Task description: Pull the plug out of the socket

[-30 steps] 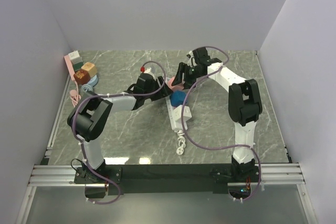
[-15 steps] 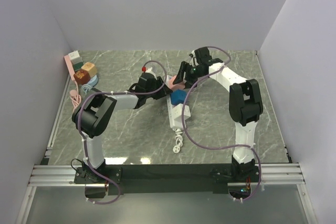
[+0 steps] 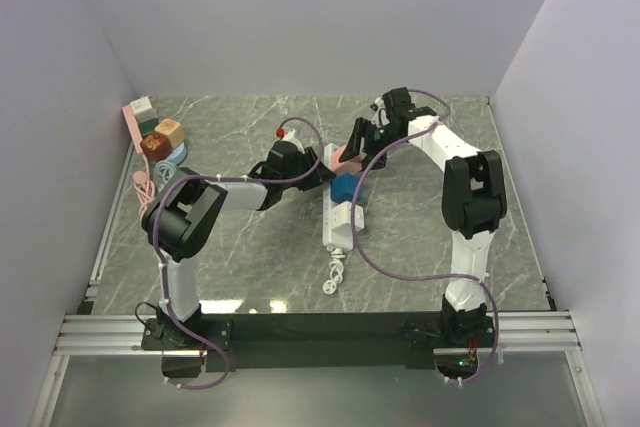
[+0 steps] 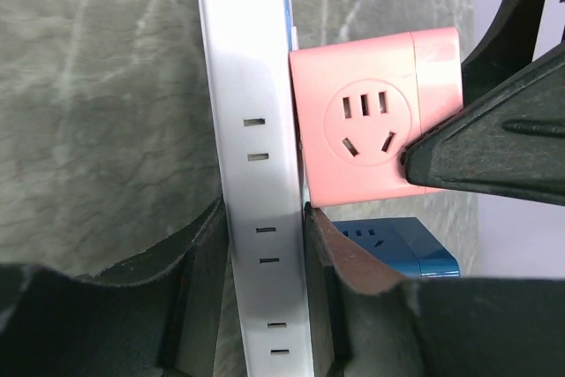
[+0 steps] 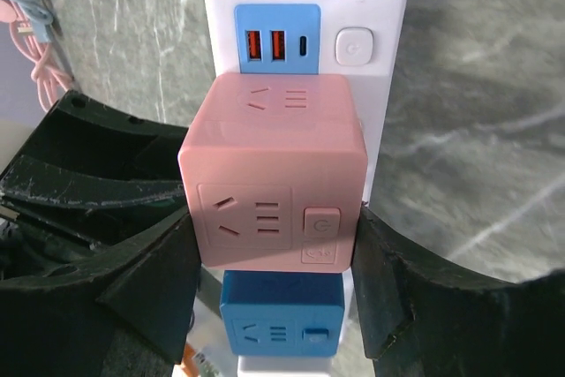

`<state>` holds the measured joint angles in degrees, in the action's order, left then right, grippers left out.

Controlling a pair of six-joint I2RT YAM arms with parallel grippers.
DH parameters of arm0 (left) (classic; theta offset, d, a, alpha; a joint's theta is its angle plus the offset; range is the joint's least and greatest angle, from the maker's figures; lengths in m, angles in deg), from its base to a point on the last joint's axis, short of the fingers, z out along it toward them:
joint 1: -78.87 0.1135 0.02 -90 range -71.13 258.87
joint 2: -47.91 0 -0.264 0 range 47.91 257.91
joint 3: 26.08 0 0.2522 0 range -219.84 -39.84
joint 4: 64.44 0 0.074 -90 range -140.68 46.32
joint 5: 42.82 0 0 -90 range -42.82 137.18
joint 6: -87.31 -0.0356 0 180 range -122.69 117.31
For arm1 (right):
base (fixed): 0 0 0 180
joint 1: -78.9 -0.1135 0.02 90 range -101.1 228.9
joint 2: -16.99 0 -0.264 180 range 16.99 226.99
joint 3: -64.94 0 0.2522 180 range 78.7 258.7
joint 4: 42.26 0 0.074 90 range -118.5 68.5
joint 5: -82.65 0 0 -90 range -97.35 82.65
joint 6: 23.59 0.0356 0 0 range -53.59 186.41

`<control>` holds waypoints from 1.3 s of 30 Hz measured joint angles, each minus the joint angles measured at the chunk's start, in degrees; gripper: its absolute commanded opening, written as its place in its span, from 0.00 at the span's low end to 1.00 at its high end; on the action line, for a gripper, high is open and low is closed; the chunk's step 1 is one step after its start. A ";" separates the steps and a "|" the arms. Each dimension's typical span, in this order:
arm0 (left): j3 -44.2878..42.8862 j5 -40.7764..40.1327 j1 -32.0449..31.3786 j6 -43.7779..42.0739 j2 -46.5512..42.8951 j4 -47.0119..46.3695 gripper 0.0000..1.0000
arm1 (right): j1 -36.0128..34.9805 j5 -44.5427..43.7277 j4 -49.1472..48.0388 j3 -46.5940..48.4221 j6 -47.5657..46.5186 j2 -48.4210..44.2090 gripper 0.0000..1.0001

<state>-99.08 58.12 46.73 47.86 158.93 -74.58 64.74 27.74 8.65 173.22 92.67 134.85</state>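
Note:
The socket, a long white power strip (image 3: 338, 217), lies mid-table with its bundled cord (image 3: 336, 277) at the near end. A pink cube plug (image 3: 343, 158) and a blue cube plug (image 3: 344, 187) sit side by side on it. My left gripper (image 3: 318, 175) is shut on the strip's edges (image 4: 252, 86), just beside the pink plug (image 4: 371, 121) and the blue one (image 4: 397, 249). My right gripper (image 3: 352, 152) is shut on the pink plug (image 5: 274, 183), which still sits against the strip (image 5: 380, 6). The blue plug (image 5: 281, 324) is right below it.
Coloured blocks (image 3: 160, 135) and a pink cable (image 3: 143, 182) are piled at the far left by the wall. Walls close in the table on the left, back and right. The right arm's purple cable (image 3: 400, 272) droops over the table's right half.
Both grippers and the strip have shifted a little to the right, and the strip has swung more upright in the top view. The pink plug stays on the strip.

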 measured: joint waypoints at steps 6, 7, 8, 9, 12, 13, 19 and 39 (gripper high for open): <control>-0.59 1.51 -0.22 0.15 0.57 -0.96 0.00 | 0.66 -0.48 2.97 0.81 -1.18 -0.83 0.00; -0.79 1.68 -0.22 0.15 0.57 -0.98 0.00 | 0.66 -0.96 2.95 0.52 -1.22 -1.46 0.00; -0.96 1.86 -0.22 0.15 0.57 -0.98 0.00 | 0.66 -1.29 3.02 0.44 -1.27 -1.86 0.00; -1.18 2.10 -0.22 0.15 0.57 -1.16 0.00 | 0.68 -1.66 3.23 0.42 -1.55 -2.36 0.00; -1.53 2.75 -0.31 0.13 0.57 -2.21 0.01 | 1.38 -1.75 4.63 0.90 -2.56 -3.30 0.00; -1.53 2.73 -0.42 0.11 0.57 -2.60 0.00 | 1.75 -1.38 5.22 1.22 -2.97 -3.30 0.00; -1.53 2.54 -0.66 -0.02 0.57 -3.43 0.00 | 3.17 0.76 5.57 1.36 -2.05 -3.32 0.00; -0.28 -0.76 2.64 -0.48 0.33 6.97 0.00 | 11.41 -21.55 -6.36 -2.93 5.84 -16.52 0.00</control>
<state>-99.37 57.36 49.38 47.38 159.26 -67.61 76.15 6.19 2.29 170.29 98.50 118.33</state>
